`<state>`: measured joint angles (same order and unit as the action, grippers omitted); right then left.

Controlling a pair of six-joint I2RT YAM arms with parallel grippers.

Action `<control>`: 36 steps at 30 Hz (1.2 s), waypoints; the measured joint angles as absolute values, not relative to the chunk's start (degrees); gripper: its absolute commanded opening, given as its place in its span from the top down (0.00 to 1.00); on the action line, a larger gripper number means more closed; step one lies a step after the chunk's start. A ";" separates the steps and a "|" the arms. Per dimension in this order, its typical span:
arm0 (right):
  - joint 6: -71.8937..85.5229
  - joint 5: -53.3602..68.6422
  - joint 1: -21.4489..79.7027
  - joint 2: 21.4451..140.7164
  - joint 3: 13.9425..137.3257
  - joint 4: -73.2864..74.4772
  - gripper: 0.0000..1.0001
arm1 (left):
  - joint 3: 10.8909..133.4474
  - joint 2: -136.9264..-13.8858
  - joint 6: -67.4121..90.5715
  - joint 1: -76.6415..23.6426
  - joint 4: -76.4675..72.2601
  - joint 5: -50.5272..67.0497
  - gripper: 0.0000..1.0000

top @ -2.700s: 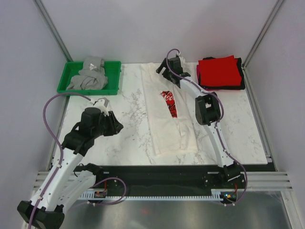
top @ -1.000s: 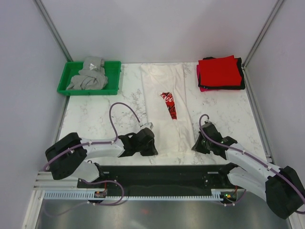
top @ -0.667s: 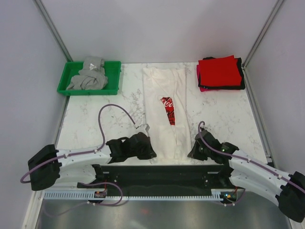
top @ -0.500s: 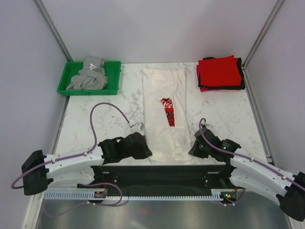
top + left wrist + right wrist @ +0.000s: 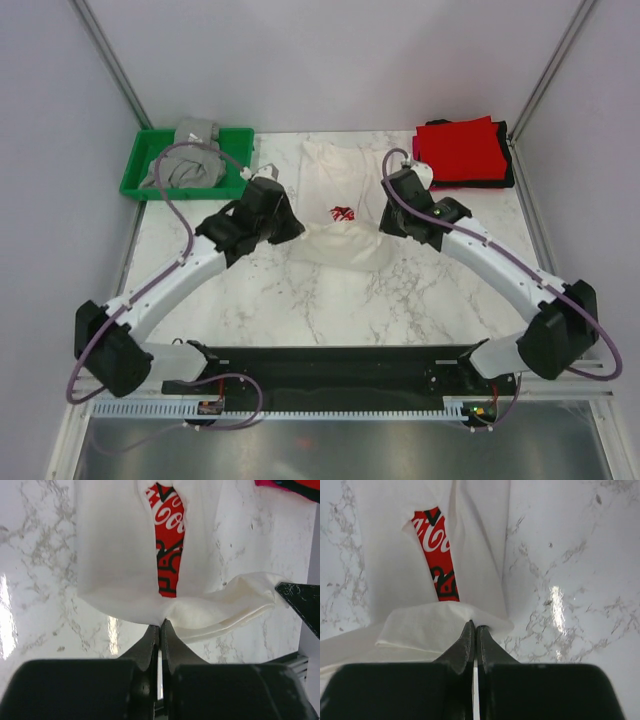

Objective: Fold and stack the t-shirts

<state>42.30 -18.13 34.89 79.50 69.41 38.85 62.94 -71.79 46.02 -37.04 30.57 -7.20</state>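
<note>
Two pairs of jaws clamp the one white t-shirt [image 5: 338,246]; one grey t-shirt [image 5: 196,131] fills the tray [image 5: 134,171].

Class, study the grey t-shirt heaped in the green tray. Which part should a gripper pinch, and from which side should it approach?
Probably a raised fold on top of the grey t-shirt, coming straight down from above. It lies crumpled in a heap with no flat edge showing, and the green tray has walls all round that would likely block a sideways approach.
</note>
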 measured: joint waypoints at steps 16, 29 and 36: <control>31.73 -11.73 23.92 107.59 87.81 34.74 1.00 | 90.15 -106.26 35.46 -21.82 30.26 6.37 0.98; 30.11 -7.86 19.73 120.07 94.72 32.88 0.97 | 105.58 -127.13 33.15 -18.63 30.81 13.91 0.92; 28.08 -1.45 16.93 128.05 101.84 33.17 0.25 | 109.78 -132.66 33.15 -16.64 32.67 15.53 0.54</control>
